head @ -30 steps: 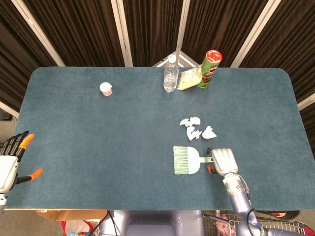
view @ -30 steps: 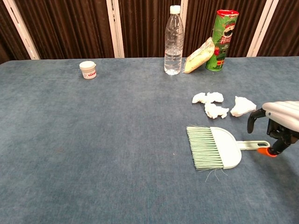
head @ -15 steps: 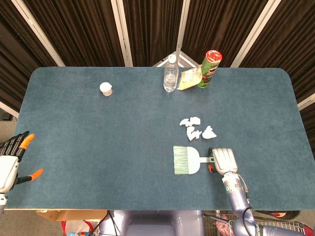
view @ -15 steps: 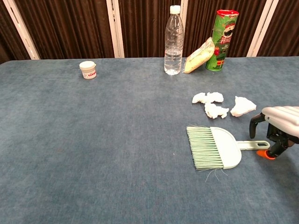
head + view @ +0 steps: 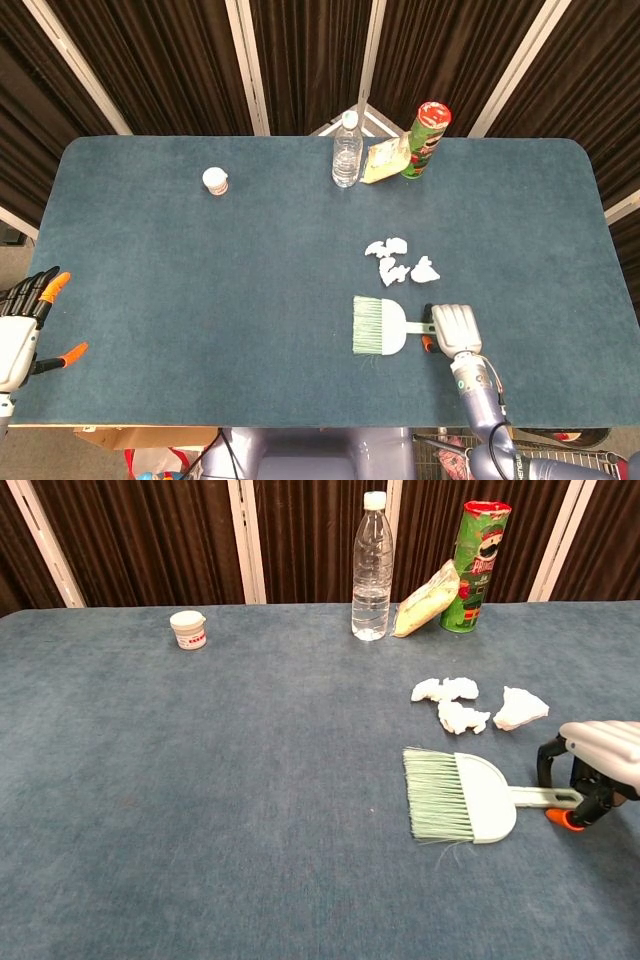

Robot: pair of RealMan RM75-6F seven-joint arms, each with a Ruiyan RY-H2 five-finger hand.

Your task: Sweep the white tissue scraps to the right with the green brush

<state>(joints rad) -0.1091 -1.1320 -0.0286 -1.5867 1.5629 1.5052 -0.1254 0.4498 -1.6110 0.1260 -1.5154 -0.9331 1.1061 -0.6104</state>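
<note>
The pale green plastic hand brush with the fan of green bristles (image 5: 460, 796) is lying flat on the blue felt-covered table (image 5: 200, 780), its long axis running left to right: bristles pointing left, thin handle pointing right, straight toward the robot's right hand (image 5: 600, 755). That white-shelled hand with black fingers (image 5: 549, 762) is arching over the handle's tip, the fingers curling down on the far side and an orange-tipped digit sitting low on the near side, so the handle end is lying between them; whether they are actually pinching it or only bracketing it cannot be told from either view. The white crumpled tissue scraps (image 5: 470, 707) are sitting in a loose cluster just beyond the brush, on the far side of it, and mostly above the brush head and handle rather than to its left. So, as a judgement, the brush will need carrying to the left of the cluster before any rightward stroke can catch it. The left hand (image 5: 22, 325) is hanging well apart at the table's near left corner, fingers spread and holding nothing, so the right hand is plainly the nearer one.
</note>
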